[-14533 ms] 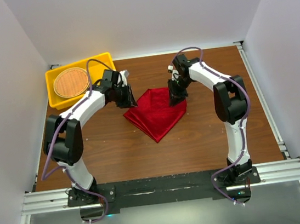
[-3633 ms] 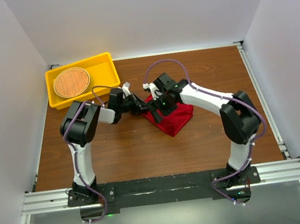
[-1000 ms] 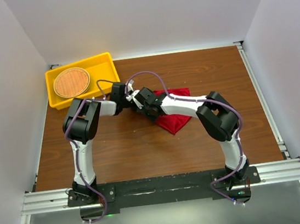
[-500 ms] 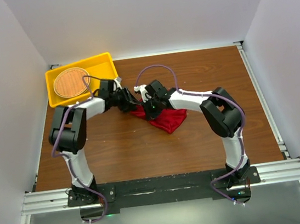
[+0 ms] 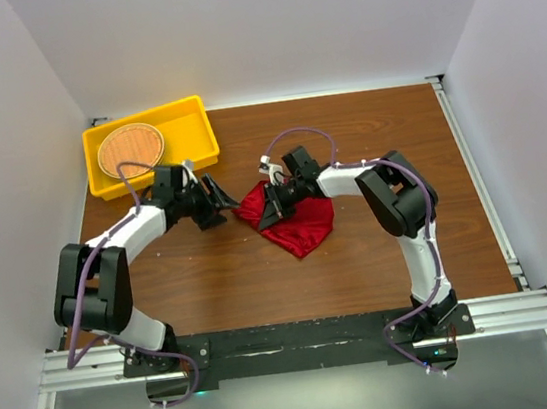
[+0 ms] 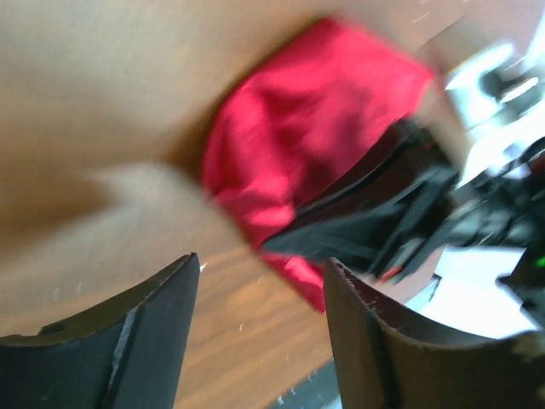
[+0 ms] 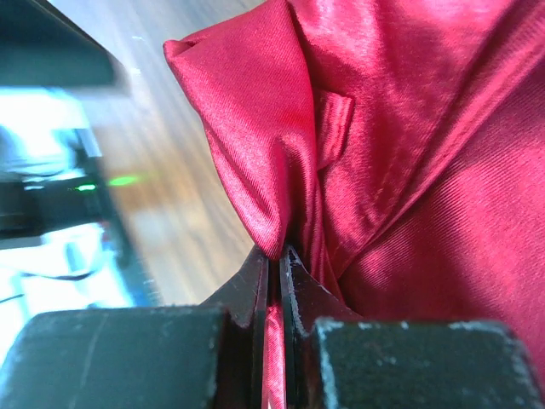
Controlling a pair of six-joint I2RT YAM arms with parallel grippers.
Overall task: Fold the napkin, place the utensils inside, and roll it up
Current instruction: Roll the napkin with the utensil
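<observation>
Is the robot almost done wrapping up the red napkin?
Not yet. Done: the napkin lies bunched into a rough fold, not a neat one. In hand: the right claw is pinched shut on a fold of the cloth, while the left claw hangs open beside it, holding nothing. Left: tidying the fold, putting the fork inside (none shows in any view) and rolling it up.

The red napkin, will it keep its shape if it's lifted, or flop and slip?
Probably floppy: the napkin bunches into soft folds where the right gripper pinches it, so it would likely droop when lifted. Its glossy sheen suggests it may slip. It looks thin, so likely light.
</observation>
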